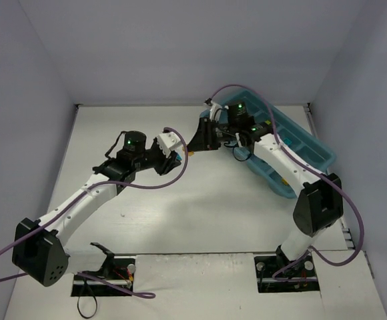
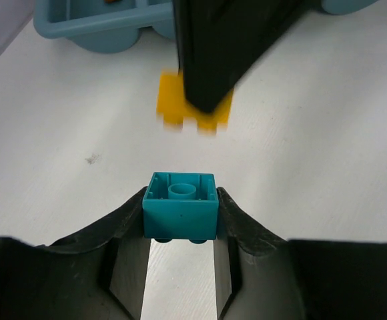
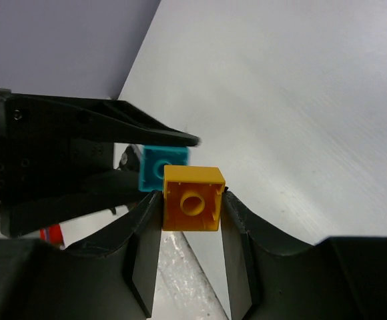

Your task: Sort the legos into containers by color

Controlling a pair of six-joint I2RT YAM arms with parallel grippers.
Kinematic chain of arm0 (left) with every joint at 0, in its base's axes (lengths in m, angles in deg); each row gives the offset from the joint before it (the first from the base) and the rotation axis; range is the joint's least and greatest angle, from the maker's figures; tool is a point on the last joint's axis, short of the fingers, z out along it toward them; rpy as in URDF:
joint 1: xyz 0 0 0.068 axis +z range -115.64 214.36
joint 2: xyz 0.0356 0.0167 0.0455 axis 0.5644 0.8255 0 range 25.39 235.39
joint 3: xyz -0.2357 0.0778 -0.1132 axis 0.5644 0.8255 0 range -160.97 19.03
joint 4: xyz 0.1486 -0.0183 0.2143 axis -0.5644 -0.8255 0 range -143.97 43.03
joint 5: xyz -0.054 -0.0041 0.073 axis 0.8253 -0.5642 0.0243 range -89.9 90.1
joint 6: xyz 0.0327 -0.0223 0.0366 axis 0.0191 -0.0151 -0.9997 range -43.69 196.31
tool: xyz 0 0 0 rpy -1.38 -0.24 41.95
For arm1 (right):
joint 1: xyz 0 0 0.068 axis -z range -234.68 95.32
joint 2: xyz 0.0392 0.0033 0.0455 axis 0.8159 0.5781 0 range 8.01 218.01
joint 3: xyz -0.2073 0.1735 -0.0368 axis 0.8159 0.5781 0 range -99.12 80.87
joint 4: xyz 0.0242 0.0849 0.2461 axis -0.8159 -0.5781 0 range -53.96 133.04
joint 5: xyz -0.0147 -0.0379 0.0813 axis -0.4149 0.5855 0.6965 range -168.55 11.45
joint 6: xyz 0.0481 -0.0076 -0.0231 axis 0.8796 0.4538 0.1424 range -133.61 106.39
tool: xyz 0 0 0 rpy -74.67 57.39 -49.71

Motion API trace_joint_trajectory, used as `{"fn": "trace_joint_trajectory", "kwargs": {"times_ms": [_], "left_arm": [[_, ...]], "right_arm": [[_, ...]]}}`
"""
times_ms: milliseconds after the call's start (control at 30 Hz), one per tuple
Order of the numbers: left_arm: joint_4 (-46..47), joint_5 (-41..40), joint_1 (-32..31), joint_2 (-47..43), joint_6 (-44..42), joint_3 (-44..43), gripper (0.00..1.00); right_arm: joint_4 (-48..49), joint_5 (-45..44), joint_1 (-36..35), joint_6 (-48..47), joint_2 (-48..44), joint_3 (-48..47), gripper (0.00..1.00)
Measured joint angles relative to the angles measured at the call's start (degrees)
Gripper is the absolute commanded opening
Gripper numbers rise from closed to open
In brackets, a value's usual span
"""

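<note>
My left gripper (image 2: 180, 212) is shut on a cyan lego (image 2: 180, 203), held hollow underside up above the white table. My right gripper (image 3: 192, 203) is shut on a yellow-orange lego (image 3: 192, 198), hollow side toward the camera. The two grippers meet tip to tip at the table's middle back in the top view, left (image 1: 175, 160) and right (image 1: 197, 142). In the left wrist view the yellow-orange lego (image 2: 173, 107) shows just beyond the cyan one, partly hidden by the right gripper's black finger (image 2: 210, 47). In the right wrist view the cyan lego (image 3: 155, 167) sits behind the yellow one.
The long teal-blue tray (image 1: 305, 141) lies at the back right under the right arm; its near end (image 2: 87, 27) shows at the top of the left wrist view. White walls close the table at the back and sides.
</note>
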Motion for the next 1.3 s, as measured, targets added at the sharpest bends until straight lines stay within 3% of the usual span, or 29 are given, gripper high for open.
{"fn": "trace_joint_trajectory", "kwargs": {"times_ms": [367,467,667,867,967,1000,1033,1067,1267,1300], "left_arm": [[0.33,-0.57,1.09,-0.35,1.44,0.68,0.00],[0.22,-1.70,1.09,-0.35,2.16,0.68,0.00],[-1.40,-4.24,1.09,-0.28,5.27,0.46,0.00],[-2.62,-4.74,1.09,-0.33,7.02,0.07,0.00],[-3.32,-4.81,1.09,-0.66,7.28,0.07,0.00],[-3.43,-4.79,1.09,-0.81,7.28,0.07,0.00],[-3.45,-4.74,1.09,-0.96,7.28,0.07,0.00],[-3.43,-4.66,1.09,-1.16,7.23,0.07,0.00],[-3.34,-3.72,1.09,-2.38,6.47,0.07,0.00],[-3.30,-3.45,1.09,-2.49,6.16,0.07,0.00]], "right_arm": [[-2.01,-7.80,15.13,-2.29,-6.47,6.49,0.00],[-4.57,-14.71,21.33,-2.64,-10.29,10.23,0.00],[-8.00,-37.24,38.18,-2.64,-18.08,16.70,0.00],[-9.29,-50.18,40.70,-2.60,-17.14,17.75,0.06],[-9.27,-53.40,41.55,-2.19,-13.66,17.77,0.20],[-9.25,-54.10,41.83,-2.01,-12.28,17.79,0.34],[-9.27,-54.58,42.12,-1.77,-10.80,17.84,0.39],[-9.27,-54.88,42.18,-1.55,-9.62,17.90,0.51],[-9.16,-54.71,42.47,-0.48,-7.80,18.49,0.86],[-9.03,-54.36,42.45,-0.52,-8.04,18.49,0.87]]}}
